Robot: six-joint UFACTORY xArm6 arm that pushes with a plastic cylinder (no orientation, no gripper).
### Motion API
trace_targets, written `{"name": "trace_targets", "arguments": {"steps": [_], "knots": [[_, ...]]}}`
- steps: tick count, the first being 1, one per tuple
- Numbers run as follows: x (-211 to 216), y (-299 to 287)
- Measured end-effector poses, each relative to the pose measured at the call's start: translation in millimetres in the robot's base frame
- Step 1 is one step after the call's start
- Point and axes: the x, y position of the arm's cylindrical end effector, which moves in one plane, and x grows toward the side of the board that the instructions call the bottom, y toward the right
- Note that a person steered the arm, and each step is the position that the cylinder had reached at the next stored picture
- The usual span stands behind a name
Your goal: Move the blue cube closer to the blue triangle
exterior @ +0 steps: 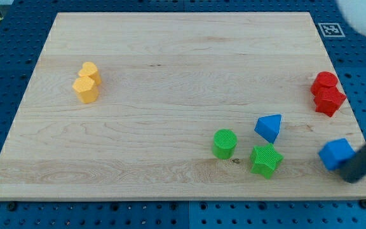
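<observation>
The blue cube (335,153) sits at the board's right edge, near the view's bottom right. The blue triangle (269,127) lies to its left and a little higher, about a hundred pixels away. My dark rod comes in from the view's right edge, blurred. My tip (350,176) is just to the lower right of the blue cube, touching or almost touching it.
A green cylinder (225,143) and a green star (265,159) lie below-left of the blue triangle. Two red blocks (327,93) sit at the right edge. Two yellow blocks (87,83) sit at the left. The wooden board (170,70) rests on a blue pegboard.
</observation>
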Motion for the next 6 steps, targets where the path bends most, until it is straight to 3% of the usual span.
{"name": "trace_targets", "arguments": {"steps": [1, 2, 4, 5, 6], "knots": [[-1, -8], [24, 37], [-27, 49], [-32, 23], [-32, -43]]}}
